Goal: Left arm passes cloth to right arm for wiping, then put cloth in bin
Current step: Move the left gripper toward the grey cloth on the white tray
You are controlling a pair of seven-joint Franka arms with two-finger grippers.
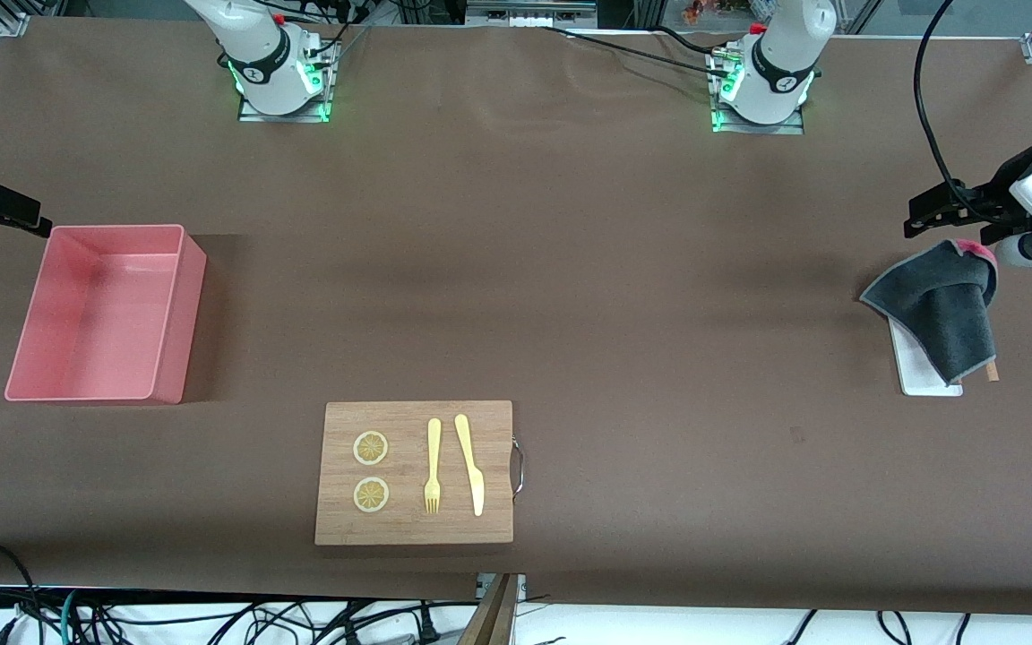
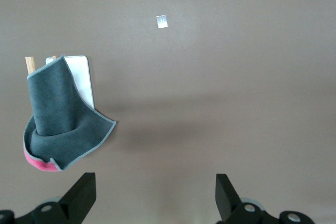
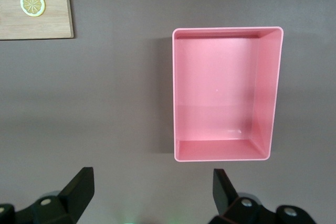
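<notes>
The cloth (image 1: 941,313) lies draped over a white tray (image 1: 921,376) at the left arm's end of the surface (image 1: 623,269), dark grey side up with a strip of pink-red showing at one edge. A thin wooden stick (image 1: 992,371) pokes out from under it.

The left tool (image 2: 155,198) hangs in the air just beside the cloth, over bare surface, its fingers spread wide and holding nothing.

The bin (image 1: 28,354) sits at the right arm's end, with nothing in it. The right tool (image 3: 152,195) hovers beside it, also fully spread and empty.

A wooden cutting board (image 1: 494,466) lies nearer the front camera than the bin, carrying two lemon slices (image 1: 371,448), a yellow fork (image 1: 433,466) and a yellow knife (image 1: 470,464).
</notes>
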